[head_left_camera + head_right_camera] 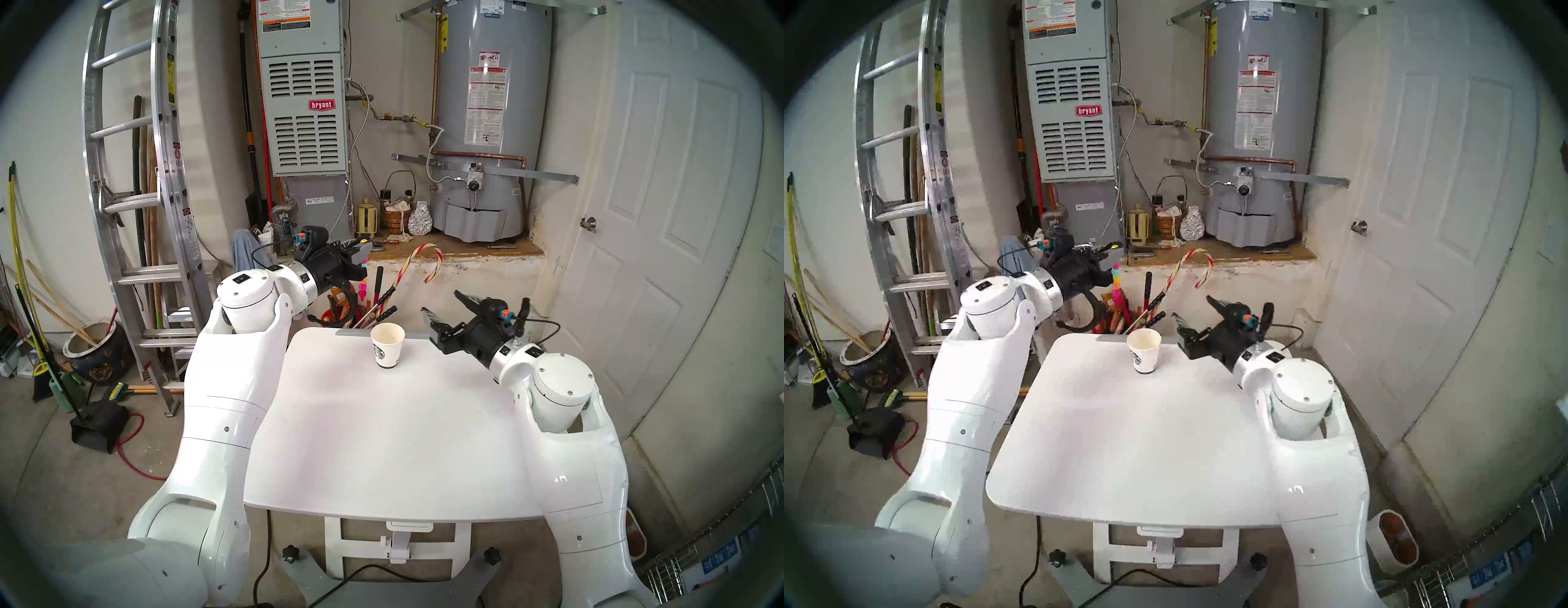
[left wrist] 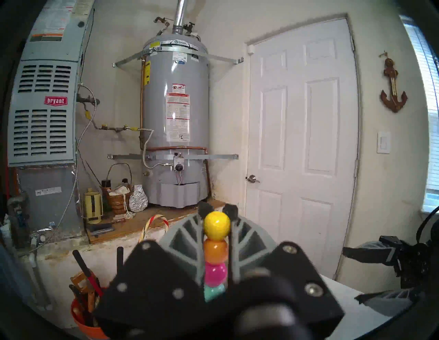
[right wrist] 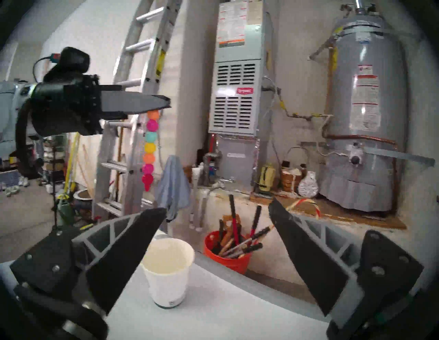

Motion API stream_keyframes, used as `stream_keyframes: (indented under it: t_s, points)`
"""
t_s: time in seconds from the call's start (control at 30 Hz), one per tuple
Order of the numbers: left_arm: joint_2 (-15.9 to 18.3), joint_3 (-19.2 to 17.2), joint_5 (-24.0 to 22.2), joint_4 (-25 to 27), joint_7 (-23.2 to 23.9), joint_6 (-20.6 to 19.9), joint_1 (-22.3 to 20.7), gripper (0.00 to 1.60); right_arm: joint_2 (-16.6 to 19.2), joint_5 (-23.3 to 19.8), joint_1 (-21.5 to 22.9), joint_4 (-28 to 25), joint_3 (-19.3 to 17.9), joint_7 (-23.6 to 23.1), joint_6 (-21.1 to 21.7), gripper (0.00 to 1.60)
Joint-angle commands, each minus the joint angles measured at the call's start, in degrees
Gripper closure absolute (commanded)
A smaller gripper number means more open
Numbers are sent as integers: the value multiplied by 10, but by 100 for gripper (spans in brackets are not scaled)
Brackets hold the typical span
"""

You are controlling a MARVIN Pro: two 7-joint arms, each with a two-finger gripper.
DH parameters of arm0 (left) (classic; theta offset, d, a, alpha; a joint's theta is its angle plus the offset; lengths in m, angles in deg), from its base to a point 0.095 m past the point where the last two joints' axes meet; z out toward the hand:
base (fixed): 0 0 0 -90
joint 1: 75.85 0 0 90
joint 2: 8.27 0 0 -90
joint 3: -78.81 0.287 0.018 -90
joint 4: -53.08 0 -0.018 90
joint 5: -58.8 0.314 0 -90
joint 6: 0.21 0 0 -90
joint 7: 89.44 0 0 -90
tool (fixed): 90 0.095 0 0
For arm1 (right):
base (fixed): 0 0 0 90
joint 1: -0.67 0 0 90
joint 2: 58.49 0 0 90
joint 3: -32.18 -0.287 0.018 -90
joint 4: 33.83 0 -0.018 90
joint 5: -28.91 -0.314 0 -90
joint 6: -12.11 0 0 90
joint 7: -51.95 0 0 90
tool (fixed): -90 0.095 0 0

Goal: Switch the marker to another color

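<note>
Right wrist: left gripper [image 3: 166,104] pinches one marker [image 3: 150,152] (seven visible beads); right gripper [image 3: 217,213] wide.

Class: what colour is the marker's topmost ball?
Yellow, on the marker shown best by the left wrist view.

Even, soft indoor light fills all four views, fairly bright, with a daylit window [image 2: 431,123] blown out at the right edge of the left wrist view. The white table [image 1: 382,446] shows faint, diffuse shadows and mild glare. Fisheye bending curves the ladder [image 1: 127,191] and door [image 1: 662,212]; a dark vignette rings every frame. The right wrist view is softest, its near fingers [image 3: 123,249] blurred
</note>
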Motion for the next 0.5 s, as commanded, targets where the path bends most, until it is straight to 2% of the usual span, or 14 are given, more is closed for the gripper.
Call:
stream_keyframes:
  t_s: [0.0,0.23,0.47]
  points:
    - [-2,-3,-2,18,0,0,-1,160,-6,-30,64,24,26,-52,12,0]
    - [-3,-1,-2,21,4,-4,3,160,-11,-32,88,52,47,-83,8,0]
    - [-5,1,-3,37,7,-9,12,160,-23,-35,106,73,61,-95,-4,0]
